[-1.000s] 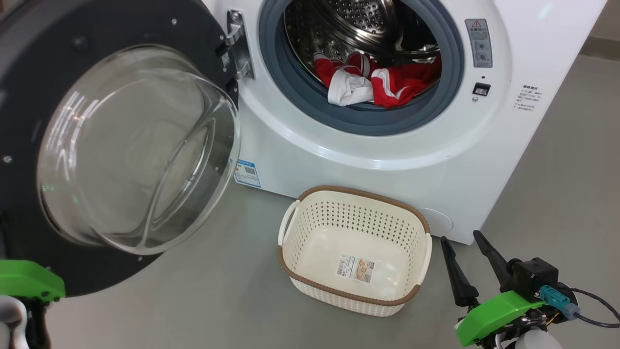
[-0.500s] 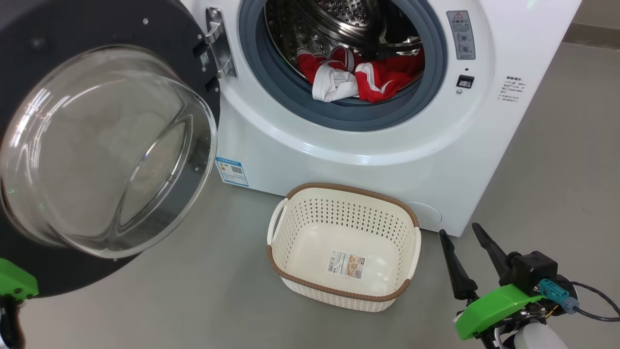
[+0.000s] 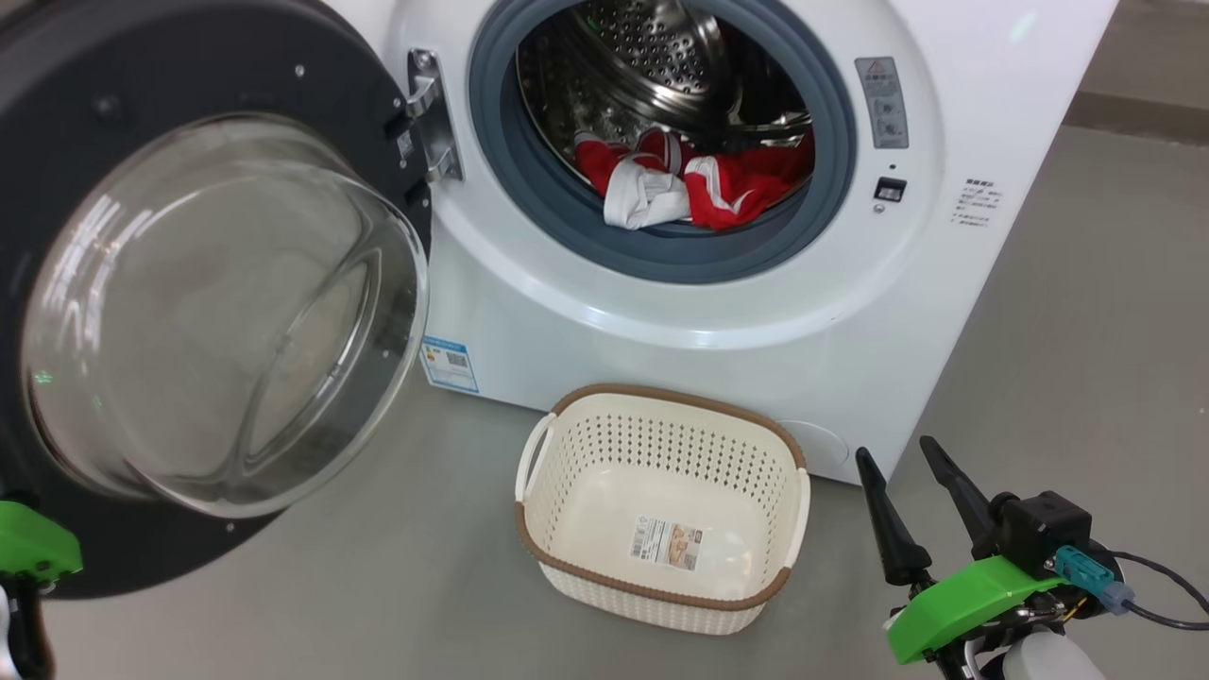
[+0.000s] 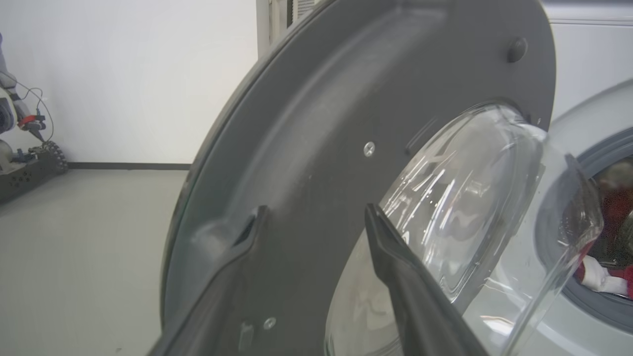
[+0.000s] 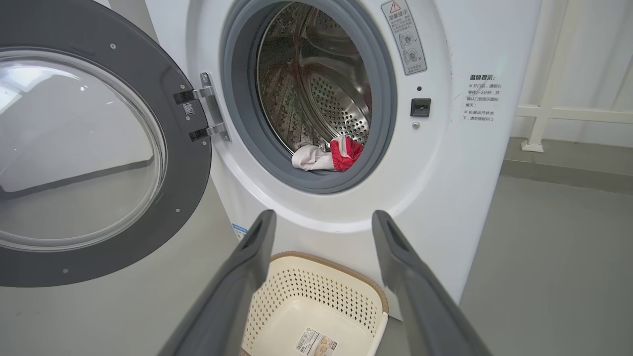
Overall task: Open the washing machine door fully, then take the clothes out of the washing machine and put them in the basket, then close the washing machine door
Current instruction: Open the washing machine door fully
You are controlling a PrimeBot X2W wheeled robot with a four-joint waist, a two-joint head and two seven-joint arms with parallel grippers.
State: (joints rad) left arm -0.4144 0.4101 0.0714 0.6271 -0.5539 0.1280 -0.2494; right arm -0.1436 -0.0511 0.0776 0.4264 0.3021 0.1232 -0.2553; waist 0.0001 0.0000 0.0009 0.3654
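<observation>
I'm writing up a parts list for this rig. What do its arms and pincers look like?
Each pincer has two long, tapering dark fingers, as on the right pincer and the left pincer. Behind the right one sit a black block, a bright green cover, a teal plug with a black cable, and a pale forearm. The left arm has a matching cover.

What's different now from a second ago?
Mostly the camera shifted. The washing machine door seems swung slightly wider, with the left gripper, jaws open, at its inner side. Nothing was grabbed or dropped. The red clothes still lie in the drum, the basket stays empty, and the right gripper stays open beside it.
</observation>
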